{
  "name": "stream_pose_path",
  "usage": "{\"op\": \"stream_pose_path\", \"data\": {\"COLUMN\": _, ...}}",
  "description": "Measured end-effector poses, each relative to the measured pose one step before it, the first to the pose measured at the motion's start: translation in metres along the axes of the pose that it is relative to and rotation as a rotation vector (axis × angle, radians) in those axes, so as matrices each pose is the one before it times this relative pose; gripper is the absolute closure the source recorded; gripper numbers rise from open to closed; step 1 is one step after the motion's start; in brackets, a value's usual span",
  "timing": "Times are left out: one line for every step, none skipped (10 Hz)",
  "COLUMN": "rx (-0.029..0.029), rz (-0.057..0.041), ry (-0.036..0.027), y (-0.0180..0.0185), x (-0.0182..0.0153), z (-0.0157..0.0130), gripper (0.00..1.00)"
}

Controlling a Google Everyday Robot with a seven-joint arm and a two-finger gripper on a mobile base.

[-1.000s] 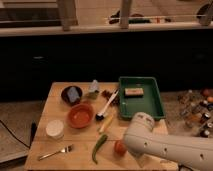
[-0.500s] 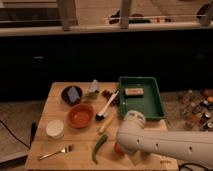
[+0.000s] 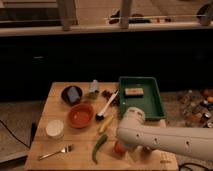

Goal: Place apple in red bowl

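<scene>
Fruit first: the small round red-orange apple point(image 3: 118, 147) lies on the wooden table point(image 3: 75, 142) near its front edge, and only its left part shows, because the rounded white end of my arm point(image 3: 150, 137) covers the rest. My hand point(image 3: 125, 144) is down at that same spot, right against the apple, tucked under the arm's end, so I cannot tell how far open it is or whether it has hold of anything. Just to the left of the apple lies a long green pepper point(image 3: 99, 146), slanting toward the front edge, and a pale yellow piece point(image 3: 105, 124) lies beyond its upper tip. Farther left, a metal fork point(image 3: 54, 151) lies near the front corner. The shallow round orange-red bowl point(image 3: 80, 115) sits well apart from the apple, up and to the left, with nothing in it that I can see. A white cup point(image 3: 55, 128) stands just beside it at its lower left, and a dark bowl holding a blue object point(image 3: 71, 94) sits behind it. A white-handled utensil point(image 3: 107, 106) lies slanted to the right of the red bowl. At the far right stands a green rectangular tray point(image 3: 150, 104) with a tan block point(image 3: 133, 91) inside.
</scene>
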Motion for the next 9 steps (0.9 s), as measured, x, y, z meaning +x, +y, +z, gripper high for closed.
{"op": "stream_pose_path", "data": {"rx": -0.00145, "rz": -0.00242, "ry": -0.00797, "y": -0.00301, "x": -0.00047, "z": 0.00688, "gripper": 0.20}}
{"op": "stream_pose_path", "data": {"rx": 0.00058, "rz": -0.00167, "ry": -0.00388, "y": -0.00286, "x": 0.00003, "z": 0.00435, "gripper": 0.20}}
{"op": "stream_pose_path", "data": {"rx": 0.00054, "rz": -0.00133, "ry": -0.00560, "y": -0.00318, "x": -0.00043, "z": 0.00441, "gripper": 0.20}}
{"op": "stream_pose_path", "data": {"rx": 0.00217, "rz": -0.00429, "ry": -0.00170, "y": -0.00596, "x": 0.00083, "z": 0.00456, "gripper": 0.20}}
{"op": "stream_pose_path", "data": {"rx": 0.00312, "rz": -0.00280, "ry": -0.00247, "y": -0.00231, "x": 0.00026, "z": 0.00134, "gripper": 0.20}}
{"op": "stream_pose_path", "data": {"rx": 0.00753, "rz": -0.00376, "ry": 0.00025, "y": -0.00241, "x": 0.00071, "z": 0.00066, "gripper": 0.22}}
{"op": "stream_pose_path", "data": {"rx": 0.00422, "rz": -0.00166, "ry": 0.00116, "y": -0.00129, "x": 0.00146, "z": 0.00129, "gripper": 0.29}}
{"op": "stream_pose_path", "data": {"rx": 0.00071, "rz": -0.00215, "ry": 0.00312, "y": -0.00274, "x": 0.00021, "z": 0.00314, "gripper": 0.42}}
{"op": "stream_pose_path", "data": {"rx": 0.00210, "rz": -0.00246, "ry": 0.00294, "y": -0.00224, "x": 0.00042, "z": 0.00191, "gripper": 0.50}}
